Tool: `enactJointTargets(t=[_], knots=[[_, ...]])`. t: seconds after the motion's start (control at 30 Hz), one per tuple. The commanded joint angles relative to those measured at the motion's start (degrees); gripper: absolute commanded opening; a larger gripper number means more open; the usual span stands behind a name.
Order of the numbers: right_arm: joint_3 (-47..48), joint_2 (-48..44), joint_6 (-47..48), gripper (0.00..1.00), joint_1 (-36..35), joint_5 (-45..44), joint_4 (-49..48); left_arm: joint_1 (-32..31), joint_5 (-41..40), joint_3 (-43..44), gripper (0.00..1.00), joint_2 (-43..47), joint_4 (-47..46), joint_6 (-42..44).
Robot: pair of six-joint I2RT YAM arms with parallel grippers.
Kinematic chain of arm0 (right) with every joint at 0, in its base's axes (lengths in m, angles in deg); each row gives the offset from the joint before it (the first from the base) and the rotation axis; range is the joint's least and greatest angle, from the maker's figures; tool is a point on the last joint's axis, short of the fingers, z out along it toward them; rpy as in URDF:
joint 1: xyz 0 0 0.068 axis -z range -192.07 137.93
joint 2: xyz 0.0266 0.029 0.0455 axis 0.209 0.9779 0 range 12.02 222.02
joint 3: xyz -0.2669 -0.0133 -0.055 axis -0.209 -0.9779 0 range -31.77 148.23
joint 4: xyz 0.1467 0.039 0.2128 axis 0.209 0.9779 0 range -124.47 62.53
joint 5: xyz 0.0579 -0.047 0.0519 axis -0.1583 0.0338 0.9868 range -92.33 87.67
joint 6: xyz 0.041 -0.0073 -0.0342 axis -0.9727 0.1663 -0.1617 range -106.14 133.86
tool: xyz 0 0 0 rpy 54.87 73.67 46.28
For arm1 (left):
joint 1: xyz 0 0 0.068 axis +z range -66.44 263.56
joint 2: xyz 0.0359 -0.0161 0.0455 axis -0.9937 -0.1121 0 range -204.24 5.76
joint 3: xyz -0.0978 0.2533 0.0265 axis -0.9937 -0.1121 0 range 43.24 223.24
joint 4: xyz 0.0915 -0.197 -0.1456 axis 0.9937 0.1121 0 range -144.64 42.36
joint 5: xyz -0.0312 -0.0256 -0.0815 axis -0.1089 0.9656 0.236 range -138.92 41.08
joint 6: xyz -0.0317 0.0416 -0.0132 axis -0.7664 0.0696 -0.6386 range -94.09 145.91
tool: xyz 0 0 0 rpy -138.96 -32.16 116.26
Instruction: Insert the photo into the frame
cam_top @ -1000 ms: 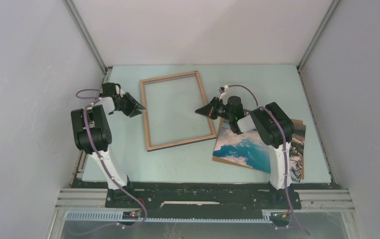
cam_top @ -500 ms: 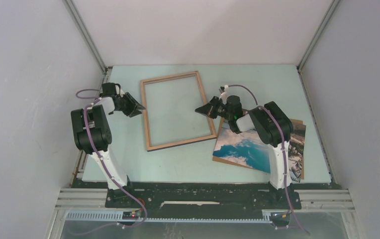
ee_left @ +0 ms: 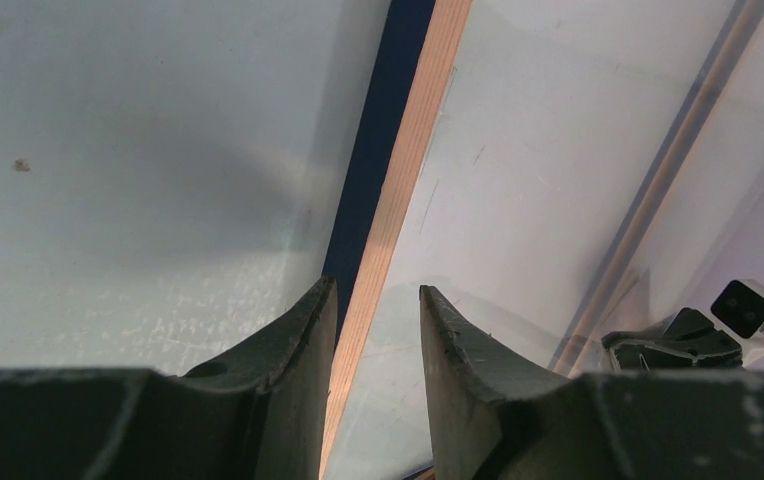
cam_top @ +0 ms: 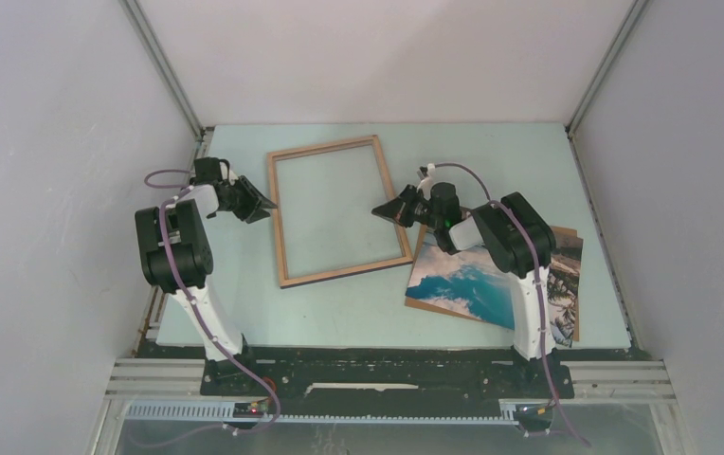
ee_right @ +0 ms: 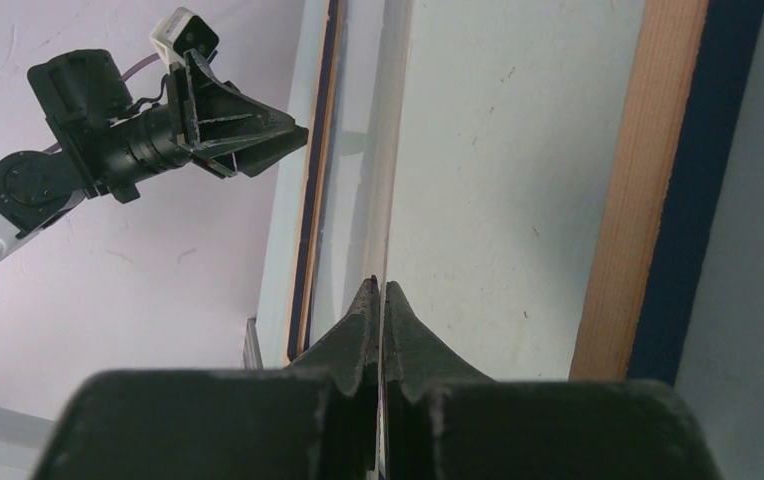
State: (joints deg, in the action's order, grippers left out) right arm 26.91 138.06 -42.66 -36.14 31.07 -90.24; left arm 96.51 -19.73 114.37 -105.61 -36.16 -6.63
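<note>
Top external view: found thin rectangular wood-and-navy frame (cam_top: 325,146) lying flat, left gripper (cam_top: 265,209) parted astride its 9 o'clock side, right gripper (cam_top: 382,210) pinched closed on a clear sheet's edge, flat blue beach-scene photo (cam_top: 462,284) ungrasped at frame's 4 o'clock; likely risked skewing frame by nudging.

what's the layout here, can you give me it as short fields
frame: flat on the table, wood face up, opening bare
photo: picture side up, outside the frame to its right, partly under the right arm
second print: at the photo's right edge
left gripper: jaws apart, frame's left rail in line between them
right gripper: jaws shut, tips over the opening just inside the right rail
task: photo not yet in frame
</note>
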Motion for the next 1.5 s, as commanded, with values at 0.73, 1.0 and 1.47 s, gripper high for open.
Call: enactJointTargets(t=[0.73,1.0,1.47], knots=[[5.1,2.0,-6.6,0.00,0.0,7.6,3.5,0.7,1.9,-0.6,0.40,0.7,-1.0,-0.2],[5.1,2.1,-12.2,0.00,0.2,7.3,2.4,0.7,1.7,-0.7,0.40,0.4,-1.0,-0.1],[5.1,4.4,-18.8,0.00,0.3,8.1,-4.3,0.7,1.7,-0.6,0.39,0.4,-0.9,-0.1]])
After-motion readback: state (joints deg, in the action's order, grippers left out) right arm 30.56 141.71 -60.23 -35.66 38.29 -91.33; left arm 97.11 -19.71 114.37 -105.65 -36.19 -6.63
